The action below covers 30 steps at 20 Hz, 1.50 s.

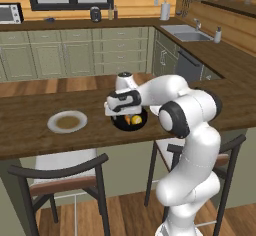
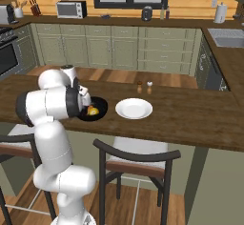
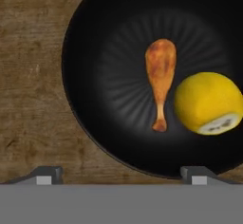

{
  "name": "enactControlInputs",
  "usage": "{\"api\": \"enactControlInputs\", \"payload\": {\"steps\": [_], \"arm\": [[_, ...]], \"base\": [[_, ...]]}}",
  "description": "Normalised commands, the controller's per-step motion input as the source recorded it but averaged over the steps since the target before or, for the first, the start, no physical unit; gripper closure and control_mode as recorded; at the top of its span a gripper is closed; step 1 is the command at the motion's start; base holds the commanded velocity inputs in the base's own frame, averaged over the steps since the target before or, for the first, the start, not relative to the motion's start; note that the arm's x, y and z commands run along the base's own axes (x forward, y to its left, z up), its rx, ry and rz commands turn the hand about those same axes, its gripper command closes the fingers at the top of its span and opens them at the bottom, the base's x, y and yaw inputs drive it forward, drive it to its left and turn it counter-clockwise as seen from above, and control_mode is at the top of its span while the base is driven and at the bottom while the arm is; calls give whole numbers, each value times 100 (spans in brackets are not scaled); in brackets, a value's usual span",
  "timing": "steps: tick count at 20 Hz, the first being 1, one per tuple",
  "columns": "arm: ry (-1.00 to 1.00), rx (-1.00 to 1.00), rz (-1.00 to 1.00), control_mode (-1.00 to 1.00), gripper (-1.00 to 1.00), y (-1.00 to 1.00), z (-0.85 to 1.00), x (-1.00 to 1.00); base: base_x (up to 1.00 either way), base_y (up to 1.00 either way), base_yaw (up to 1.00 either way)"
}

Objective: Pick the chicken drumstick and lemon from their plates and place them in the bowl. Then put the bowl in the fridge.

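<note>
The arm (image 1: 192, 130) is glossy white with rounded segments, dark grey joint rings and a dark-tipped claw (image 3: 121, 173).

Drumstick (image 3: 160, 78) & lemon (image 3: 209, 102) in bowl (image 3: 95, 52).

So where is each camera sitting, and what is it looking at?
Left base view: behind the arm's left, looking over the counter; white arm at lower right.
Right base view: behind its right; arm at lower left.
Hand view: on the hand, looking down; open gripper tips at bottom.
All three share the bowl holding the chicken drumstick and lemon.
</note>
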Motion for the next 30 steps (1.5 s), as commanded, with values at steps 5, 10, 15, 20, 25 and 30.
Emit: {"api": "enactControlInputs", "payload": {"steps": [5,10,15,20,25,30], "arm": [[1,-1,6,-100,-100,21,0,0],[3,0,8,-100,-100,0,-2,18],[3,-3,10,-100,-100,0,-25,21],[6,-5,7,-100,-100,2,-35,10],[1,-2,3,-100,-100,1,-29,2],[0,0,1,-100,-100,0,-15,3]], "base": [[0,0,0],[0,0,0],[0,0,0],[0,0,0],[0,0,0],[0,0,0]]}}
